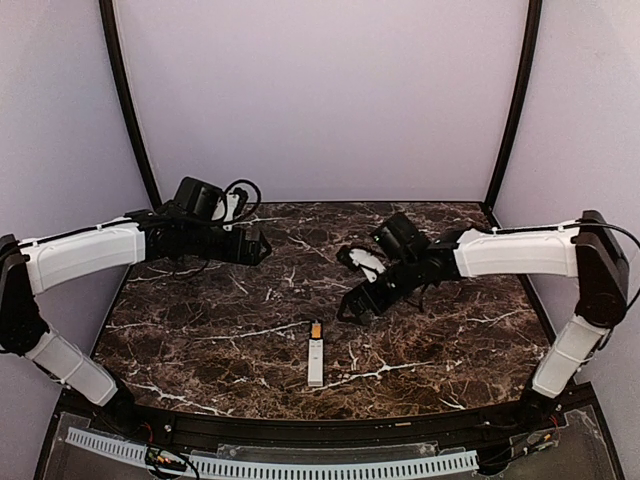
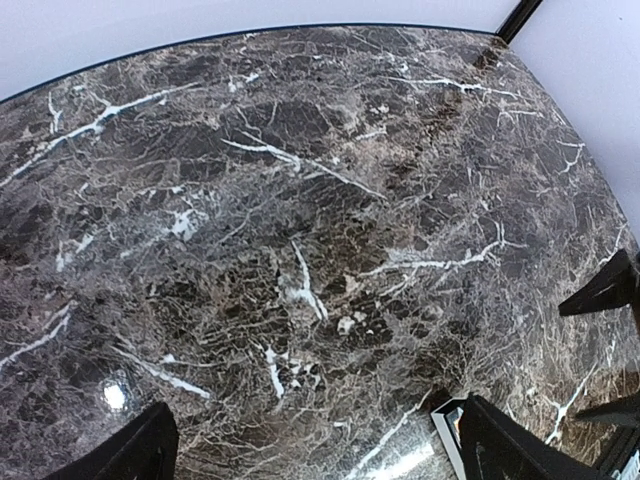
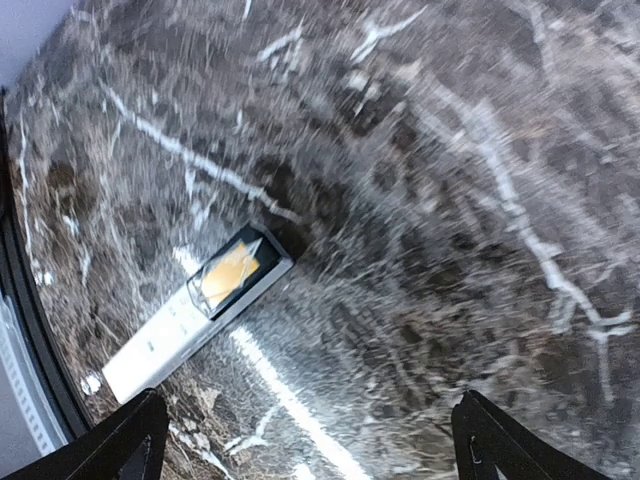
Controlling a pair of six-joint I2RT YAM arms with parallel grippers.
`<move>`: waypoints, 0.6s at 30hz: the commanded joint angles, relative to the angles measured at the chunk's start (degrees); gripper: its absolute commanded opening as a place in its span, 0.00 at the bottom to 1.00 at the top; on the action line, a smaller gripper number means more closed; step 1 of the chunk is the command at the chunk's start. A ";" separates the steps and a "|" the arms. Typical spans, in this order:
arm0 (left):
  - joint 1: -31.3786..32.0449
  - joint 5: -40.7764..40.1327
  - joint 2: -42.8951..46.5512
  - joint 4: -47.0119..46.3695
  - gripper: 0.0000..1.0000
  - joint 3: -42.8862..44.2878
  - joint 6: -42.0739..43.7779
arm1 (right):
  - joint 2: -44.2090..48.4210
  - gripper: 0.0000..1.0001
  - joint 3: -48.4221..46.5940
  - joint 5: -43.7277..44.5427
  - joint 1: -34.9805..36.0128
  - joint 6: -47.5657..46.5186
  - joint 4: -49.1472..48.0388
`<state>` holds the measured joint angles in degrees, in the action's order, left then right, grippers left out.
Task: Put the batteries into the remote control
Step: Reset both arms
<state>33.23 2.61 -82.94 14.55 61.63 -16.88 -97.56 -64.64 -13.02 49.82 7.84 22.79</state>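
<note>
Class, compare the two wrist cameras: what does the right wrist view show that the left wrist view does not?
Right wrist only: the whole remote control, lying flat, with an orange patch at one end. Left wrist only: a black corner post. Both: the marble table, and an open, empty gripper, the right gripper in one and the left gripper in the other.

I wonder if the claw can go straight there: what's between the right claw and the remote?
Just bare marble table between the right gripper and the remote control, in the top view.
</note>
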 commanded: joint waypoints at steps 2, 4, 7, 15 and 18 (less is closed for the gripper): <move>-1.74 -5.28 -0.62 3.54 0.99 4.50 1.76 | 9.44 0.99 2.53 -3.03 -7.85 0.12 -7.96; -2.40 -5.53 -1.25 3.36 0.99 4.81 2.26 | 11.16 0.98 3.13 -3.18 -10.44 -0.53 -8.89; -2.78 -7.02 -2.59 3.35 0.99 4.67 2.63 | 13.09 0.99 6.07 -4.28 -14.12 -0.60 -12.16; -2.82 -5.89 -3.21 -2.25 0.98 -3.40 -0.22 | 17.37 0.99 18.80 -5.35 -18.45 3.38 -26.84; -2.82 -5.99 -3.36 -3.15 0.98 -4.86 -0.25 | 17.46 0.99 20.35 -5.98 -18.50 4.18 -29.19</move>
